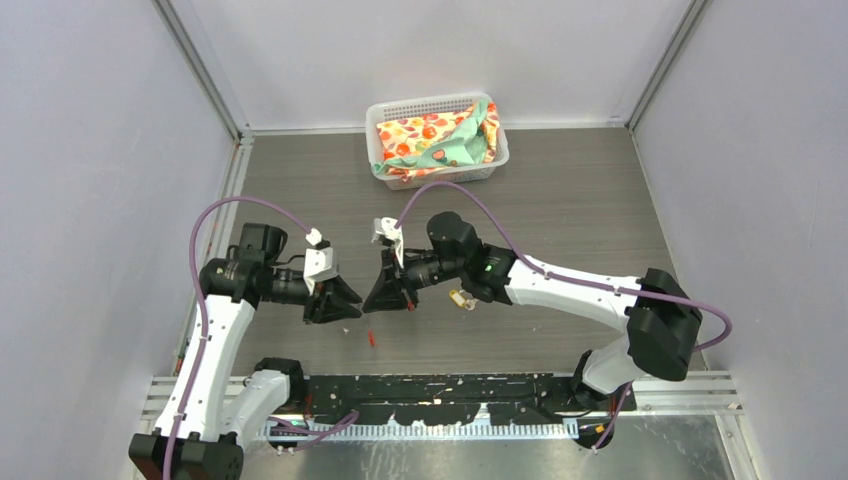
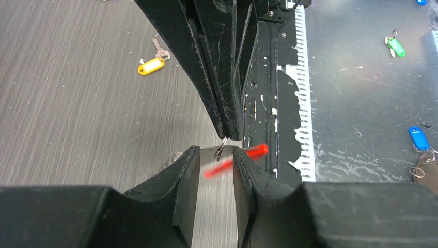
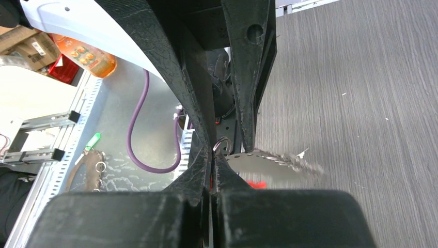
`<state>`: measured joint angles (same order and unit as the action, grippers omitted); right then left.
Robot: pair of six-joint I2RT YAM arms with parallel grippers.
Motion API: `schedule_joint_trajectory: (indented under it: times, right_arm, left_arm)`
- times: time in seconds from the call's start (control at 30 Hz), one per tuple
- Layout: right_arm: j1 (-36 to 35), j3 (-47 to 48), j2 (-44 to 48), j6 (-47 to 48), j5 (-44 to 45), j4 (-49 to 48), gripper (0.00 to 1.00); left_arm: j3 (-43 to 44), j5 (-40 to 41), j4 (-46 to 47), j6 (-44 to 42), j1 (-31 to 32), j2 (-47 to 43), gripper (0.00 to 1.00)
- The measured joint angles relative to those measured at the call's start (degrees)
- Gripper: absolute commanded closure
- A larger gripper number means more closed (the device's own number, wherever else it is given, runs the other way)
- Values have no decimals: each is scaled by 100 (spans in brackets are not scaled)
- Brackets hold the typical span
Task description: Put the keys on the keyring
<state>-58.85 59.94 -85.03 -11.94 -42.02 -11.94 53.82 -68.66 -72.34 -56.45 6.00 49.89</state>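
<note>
1. Two spare tags, a green tag [image 2: 396, 47] and a blue tag [image 2: 418, 138], lie nearest the arm bases on the metal sheet [image 2: 361, 103] beyond the table's near edge. Neither shows writing I can read.
2. Just past them, the red tag [image 2: 235, 160] hangs blurred beneath the two grippers. No label can be made out on it.
3. The right gripper [image 3: 213, 155] has its fingers pressed together, pinching a small silver loop of the keyring [image 3: 274, 157]. The chain trails sideways from that pinch over the table [image 1: 560, 220].
4. The left gripper [image 2: 216, 152] faces it tip to tip, with its fingers partly spread. The pinched loop pokes just into the gap between them and seems to touch neither pad.
5. So the loop lies straight ahead of the left fingers, its wire roughly upright across their gap. The left arm is the free one and is already at the loop. Any grab there likely needs only a short squeeze.
6. Farther on, the yellow-tagged key [image 1: 462, 298] lies flat just beside the right arm's wrist, well apart from the left gripper. Its tag window is too small to read. I cannot find a black-headed key.
7. Farthest, the white basket [image 1: 375, 112] holds a fruit-print cloth [image 1: 420, 135] with no lettering.
</note>
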Motion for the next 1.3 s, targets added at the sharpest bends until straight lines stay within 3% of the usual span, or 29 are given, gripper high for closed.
schedule_joint_trajectory:
  times: [0.07, 0.2, 0.3, 0.53, 0.7, 0.8, 1.03, 1.3]
  right_arm:
    - [0, 33, -33, 0, -61, 20, 99]
    - [0, 94, -103, -2, -107, 44, 99]
    - [24, 105, -105, -4, -109, 57, 99]
    - [44, 223, -107, -48, 28, 153, 61]
    - [46, 201, 332, 87, 474, 361, 47]
    - [48, 83, 1167, 293, 870, 485, 45]
    - [52, -63, 2870, 608, 1338, 149, 45]
    - [-160, -55, 2859, 809, 1362, 24, 48]
  left_arm:
    - [0, -2, 0, 2, 0, 0, 76]
    - [0, -37, 15, 70, 4, 0, 99]
    - [0, -37, 26, 140, 4, -15, 100]
    - [20, -83, 234, 551, 4, -136, 100]
    - [282, -297, 590, 905, 13, -389, 100]
    - [540, -570, 1027, 1167, 15, -667, 100]
    - [647, -1316, 3213, 2647, 28, -1342, 100]
    - [1182, -1753, 4142, 3077, 157, -1113, 100]
